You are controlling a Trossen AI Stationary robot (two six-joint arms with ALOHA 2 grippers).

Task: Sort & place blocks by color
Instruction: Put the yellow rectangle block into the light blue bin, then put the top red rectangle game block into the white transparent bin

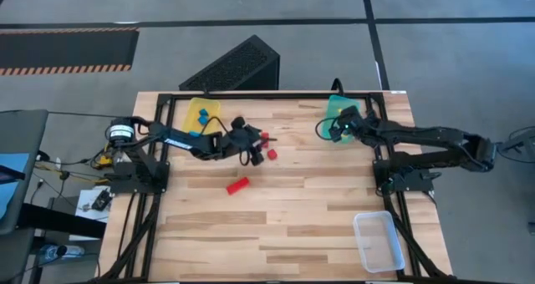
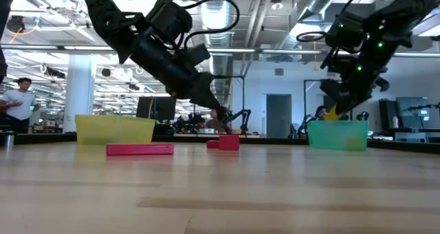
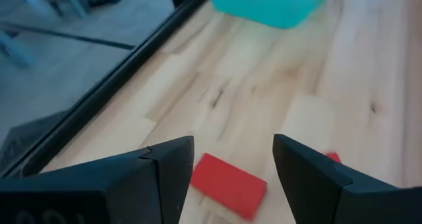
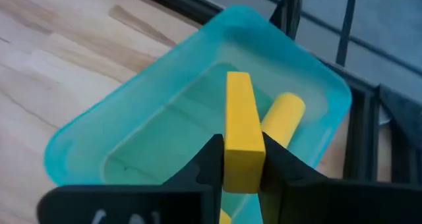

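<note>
Right pincer (image 4: 242,168) clamped on a yellow rectangular bar block (image 4: 242,128), poised over the teal plastic tray (image 4: 132,132) holding a yellow cylinder block (image 4: 285,113). Left pincer (image 3: 232,165) spread apart over a small red block (image 3: 227,184) on the wooden worktop (image 1: 292,209); red bar block (image 1: 238,185) nearby.

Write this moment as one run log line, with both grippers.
left gripper: open over red block | right gripper: holds yellow block above teal tray

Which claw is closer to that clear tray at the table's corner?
Right. The right claw hangs over the teal tray, up the same side as the clear tray. The left claw is farther, near the red blocks mid-table.
</note>
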